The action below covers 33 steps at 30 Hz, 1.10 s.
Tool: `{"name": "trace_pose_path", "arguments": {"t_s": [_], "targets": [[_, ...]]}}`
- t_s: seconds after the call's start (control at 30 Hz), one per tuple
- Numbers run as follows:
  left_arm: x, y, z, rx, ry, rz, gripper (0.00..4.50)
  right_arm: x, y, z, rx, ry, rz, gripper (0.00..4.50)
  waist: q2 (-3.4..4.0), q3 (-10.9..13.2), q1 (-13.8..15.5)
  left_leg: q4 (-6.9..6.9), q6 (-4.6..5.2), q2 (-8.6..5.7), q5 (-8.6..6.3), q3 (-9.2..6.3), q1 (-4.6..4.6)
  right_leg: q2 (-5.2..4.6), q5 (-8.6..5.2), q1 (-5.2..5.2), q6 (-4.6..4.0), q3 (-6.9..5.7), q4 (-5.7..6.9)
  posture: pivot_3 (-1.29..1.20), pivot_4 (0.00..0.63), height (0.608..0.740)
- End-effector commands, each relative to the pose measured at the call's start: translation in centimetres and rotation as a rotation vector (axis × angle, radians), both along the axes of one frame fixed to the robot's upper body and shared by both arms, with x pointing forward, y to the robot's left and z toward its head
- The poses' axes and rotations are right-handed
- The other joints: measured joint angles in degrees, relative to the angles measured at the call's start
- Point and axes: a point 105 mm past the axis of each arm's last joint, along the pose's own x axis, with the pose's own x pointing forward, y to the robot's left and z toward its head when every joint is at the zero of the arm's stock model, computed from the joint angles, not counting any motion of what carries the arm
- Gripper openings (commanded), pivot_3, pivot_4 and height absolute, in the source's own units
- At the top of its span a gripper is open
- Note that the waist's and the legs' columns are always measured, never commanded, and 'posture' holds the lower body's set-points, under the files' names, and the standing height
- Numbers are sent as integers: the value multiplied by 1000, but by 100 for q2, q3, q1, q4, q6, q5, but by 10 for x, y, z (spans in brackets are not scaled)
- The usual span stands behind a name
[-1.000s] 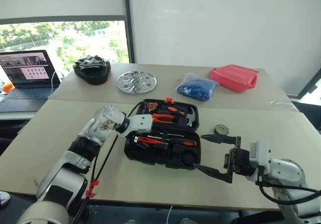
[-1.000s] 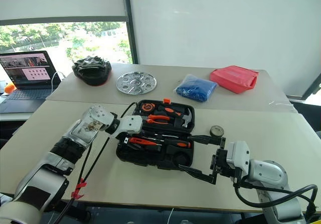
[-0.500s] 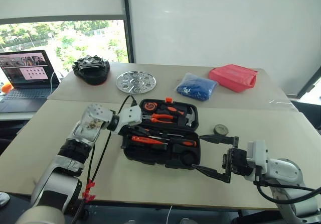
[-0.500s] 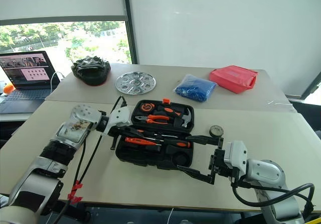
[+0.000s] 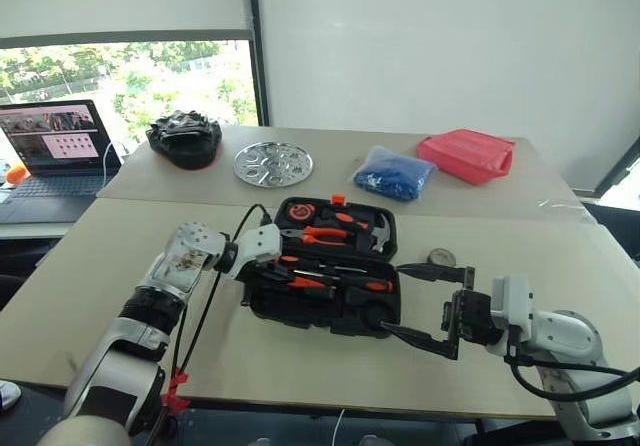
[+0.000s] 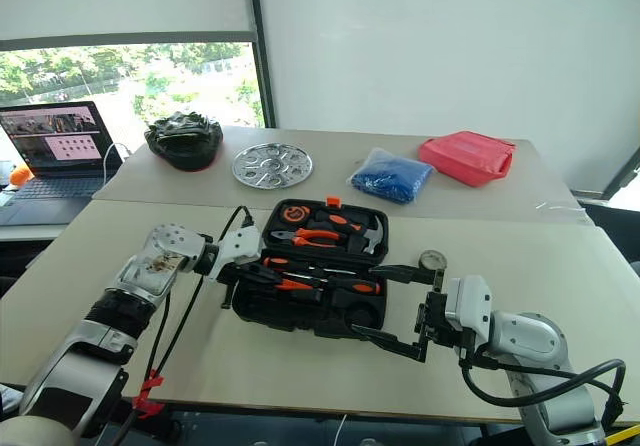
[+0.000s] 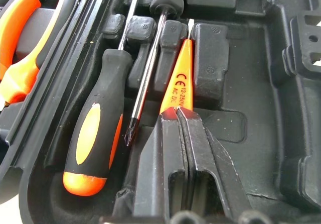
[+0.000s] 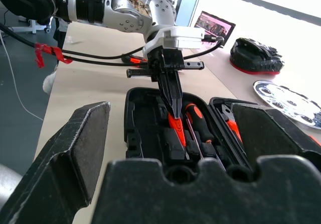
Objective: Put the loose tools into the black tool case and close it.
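Left wrist view: L tool (image 7: 176,112) clamped on tester screwdriver (image 7: 176,86) in case (image 7: 261,83).

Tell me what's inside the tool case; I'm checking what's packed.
Inside the tool case: pliers, hammer, screwdrivers, orange tester pinched by the left gripper. Recesses beneath it are covered.

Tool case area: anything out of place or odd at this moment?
One thing stands out: the small round tape roll lies on the table beside the open black tool case, not in it. In the case, the left gripper is shut on the slim orange tester screwdriver. Nothing looks spilled or damaged.
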Motion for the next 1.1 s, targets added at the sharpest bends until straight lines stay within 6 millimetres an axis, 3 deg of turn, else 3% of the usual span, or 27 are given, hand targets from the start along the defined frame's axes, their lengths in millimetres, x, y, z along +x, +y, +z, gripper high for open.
{"name": "trace_pose_path", "arguments": {"t_s": [0.03,0.13,0.27,0.33,0.37,0.4,0.5,0.7,0.8,0.93,1.03,1.1], "targets": [[-7,1,-23,69,60,9,69,-1,1,6,1,-26,0,4500,1,-1,5,2,0,0,0,0,2,0,1,2,1,0,1,0,150,740],[-5,0,-17,26,30,33,69,-1,1,6,4,-27,-2,4500,12,-8,-6,4,-1,0,0,1,10,0,3,10,3,1,2,0,150,740],[-7,3,24,-209,-62,57,69,-2,-1,6,9,-30,-5,4500,18,-11,-14,4,0,1,0,0,12,1,3,10,2,1,3,0,150,740],[-17,18,47,-360,-107,87,576,-2,-2,6,20,-24,-11,4500,15,-9,-32,3,-1,4,0,0,-1,1,3,-4,2,1,4,0,150,740],[-22,27,53,-404,-123,109,692,-2,-3,6,26,-21,-13,4500,15,-9,-56,3,-1,4,0,0,-7,2,3,-12,2,2,5,0,150,740],[-29,38,56,-441,-144,137,1085,-2,-4,6,37,-19,-17,4500,15,-9,-78,2,0,6,0,0,-9,1,3,-17,1,2,7,0,150,740],[-52,71,47,-442,-161,223,2126,-2,-6,4,47,-7,-19,4500,17,-9,-153,-6,1,11,-1,-2,-4,1,3,-19,-1,5,10,0,150,740],[-114,176,18,-499,-246,742,4351,-2,-6,-6,51,-2,-14,4500,12,-7,-185,-14,2,17,-3,-20,19,-13,2,-5,-2,13,7,0,150,740],[-152,220,1,-493,-302,1014,4440,-3,-3,-6,70,-5,-5,4500,10,-8,-140,-11,2,27,-2,-20,29,-20,3,5,-3,11,5,0,150,740],[-181,249,-12,-506,-347,1253,4440,-2,-2,-4,90,-14,0,4500,5,-11,-26,-9,-1,24,-1,3,31,-23,2,11,-1,6,-4,0,150,740],[-175,246,-15,-529,-328,1279,4440,-2,-2,-3,95,-17,0,4500,2,-13,21,-7,-4,20,2,14,30,-23,2,13,-1,0,-4,0,150,740],[-145,234,-10,-551,-271,1247,4440,0,-2,-3,90,-15,4,4500,2,-13,46,-7,-5,13,4,15,31,-17,2,13,-1,0,-4,0,150,740]]}}
